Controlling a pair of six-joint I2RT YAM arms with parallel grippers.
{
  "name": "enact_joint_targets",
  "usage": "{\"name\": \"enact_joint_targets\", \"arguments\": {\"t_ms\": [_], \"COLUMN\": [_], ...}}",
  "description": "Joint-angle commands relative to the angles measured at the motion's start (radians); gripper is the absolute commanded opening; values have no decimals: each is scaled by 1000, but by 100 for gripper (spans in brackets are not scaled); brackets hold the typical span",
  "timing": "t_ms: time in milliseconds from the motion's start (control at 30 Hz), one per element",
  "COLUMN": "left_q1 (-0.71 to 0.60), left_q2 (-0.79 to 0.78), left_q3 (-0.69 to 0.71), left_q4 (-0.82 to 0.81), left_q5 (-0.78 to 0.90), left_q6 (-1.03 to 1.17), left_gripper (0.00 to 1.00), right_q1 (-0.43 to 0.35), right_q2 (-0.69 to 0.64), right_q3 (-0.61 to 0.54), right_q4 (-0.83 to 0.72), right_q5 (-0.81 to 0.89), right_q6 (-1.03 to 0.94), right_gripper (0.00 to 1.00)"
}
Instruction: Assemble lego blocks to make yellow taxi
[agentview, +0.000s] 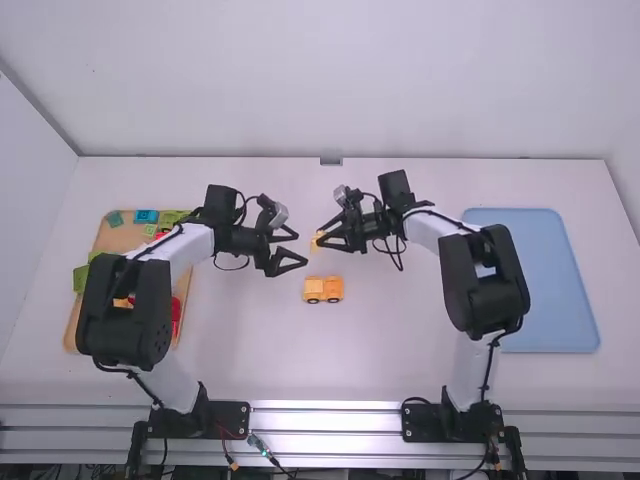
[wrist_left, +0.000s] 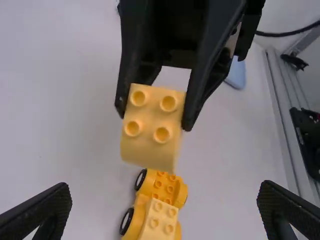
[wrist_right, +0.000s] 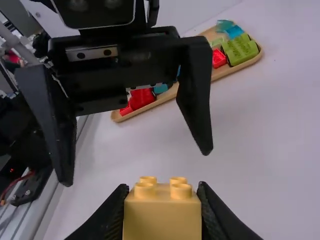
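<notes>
1. The yellow 2x2 block (wrist_left: 150, 145) was up off the table, its 4 studs facing the left gripper (agentview: 301, 250). The right gripper (agentview: 320, 237) had its fingers closed on 2 opposite sides of it.
2. The left gripper stood wide open and held nothing.
3. The yellow wheeled car base (agentview: 323, 289) sat on the table; 1 paler yellow block (wrist_left: 159, 220) covered part of its top, and studs were bare beside it.
4. The held block would likely handle as light, stiff, slightly slick plastic, hard to break but apt to twist. Its flat sides, below the studs, seemed the best grip. The base might roll on its black wheels (wrist_left: 129, 218) if pushed.
5. The table (agentview: 260, 350) was smooth and white, with white walls (agentview: 330, 80) around. A wooden tray (agentview: 122, 238) of red, green and blue blocks lay left, a blue tray (agentview: 545, 290) right.
</notes>
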Motion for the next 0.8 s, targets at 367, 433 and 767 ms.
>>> {"name": "enact_joint_targets", "arguments": {"t_ms": [367,433,767], "left_q1": [-39,-40,-40], "left_q2": [19,19,19], "left_q3": [23,23,23], "left_q4": [-29,-29,-36], "left_q5": [40,40,40], "left_q6": [148,148,148], "left_gripper": [100,99,74], "right_q1": [31,41,46], "right_q2": [21,21,21], "right_q3": [14,14,14], "right_q4": [-84,-84,-91], "right_q5": [-119,-112,-99], "right_q6": [-141,-141,-174], "right_gripper": [19,19,19]}}
